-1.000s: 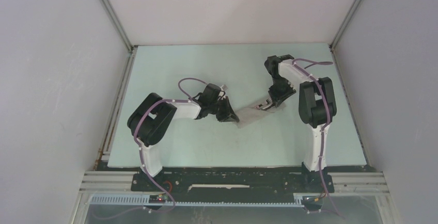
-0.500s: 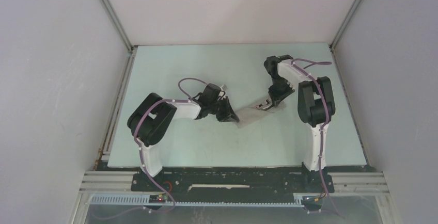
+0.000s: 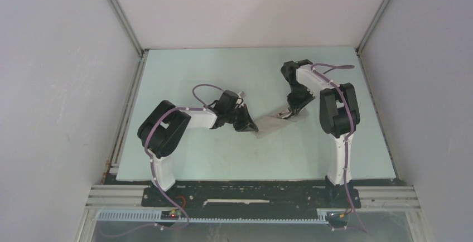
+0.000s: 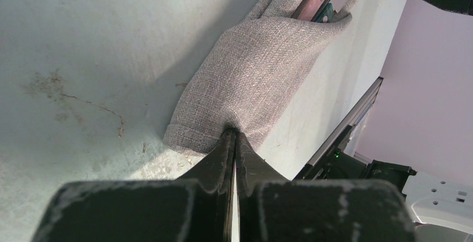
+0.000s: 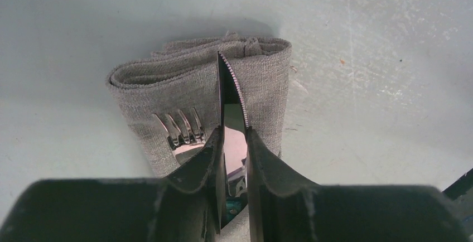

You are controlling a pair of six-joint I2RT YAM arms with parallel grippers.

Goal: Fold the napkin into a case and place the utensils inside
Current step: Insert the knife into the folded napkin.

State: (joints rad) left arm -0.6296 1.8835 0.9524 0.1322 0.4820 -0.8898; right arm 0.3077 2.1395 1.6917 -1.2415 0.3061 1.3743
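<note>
The case [image 3: 271, 124] lay on the tabletop [image 3: 223, 69], with the left tool [image 4: 233, 136] clamped shut on its hemmed end. At its other end, only the right wrist view showed fork tines [image 5: 181, 126] lying on the cloth. It also showed a serrated knife blade [image 5: 231, 102] between the narrowly parted jaws of the right tool [image 5: 233, 133]; whether they pinched it, I could not tell.
</note>
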